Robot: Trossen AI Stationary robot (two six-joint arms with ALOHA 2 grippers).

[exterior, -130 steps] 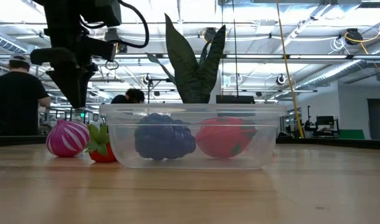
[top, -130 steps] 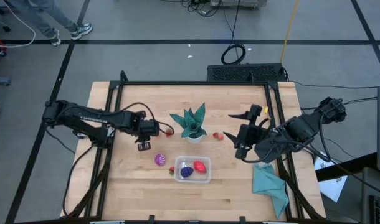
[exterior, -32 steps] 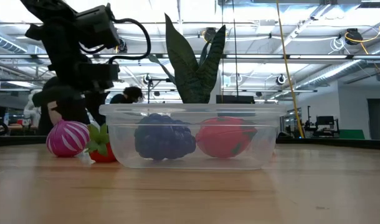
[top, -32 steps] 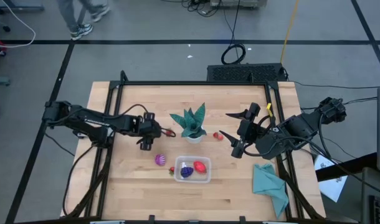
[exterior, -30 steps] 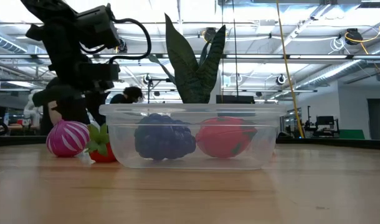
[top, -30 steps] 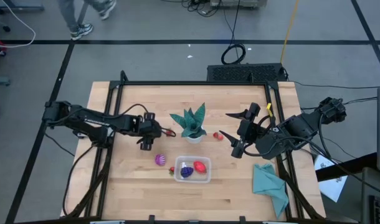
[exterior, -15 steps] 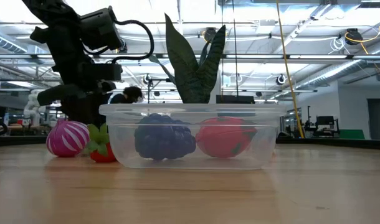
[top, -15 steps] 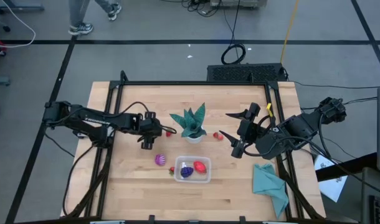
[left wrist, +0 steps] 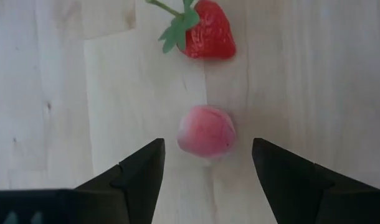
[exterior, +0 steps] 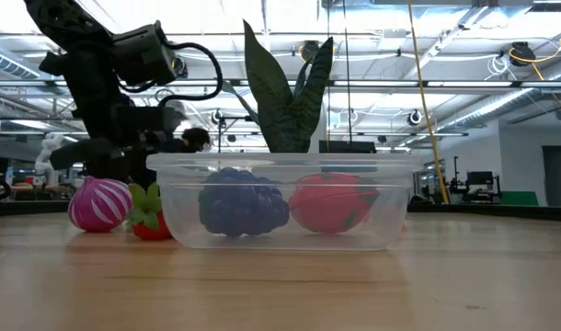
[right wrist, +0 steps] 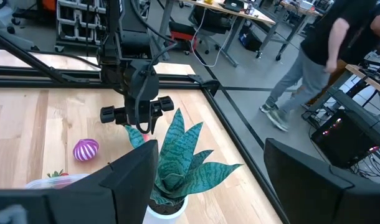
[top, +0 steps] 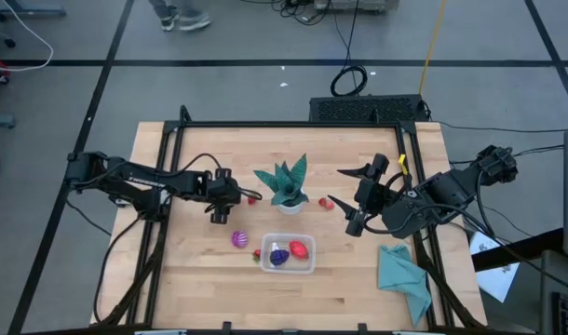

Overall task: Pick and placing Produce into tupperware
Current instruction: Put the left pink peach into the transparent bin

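left gripper [left wrist: 205,163] parted, holding nothing, straddling pink piece [left wrist: 206,130] | tupperware [top: 288,253] at 5 o'clock of it | risk: round toy squirts sideways if fingers close off-centre (strawberry [left wrist: 206,31] close) | right gripper [top: 352,199] wide, idle

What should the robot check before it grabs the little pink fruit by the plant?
1. Left hand open: ok.
2. Small round pink fruit centred between its fingers: ok.
3. Red strawberry with green leaves clear of the fingers: ok.
4. Fingers low enough around the fruit: cannot tell.
5. Clear rectangular plastic container has spare room: ok.
6. Right hand waiting away, open: ok.
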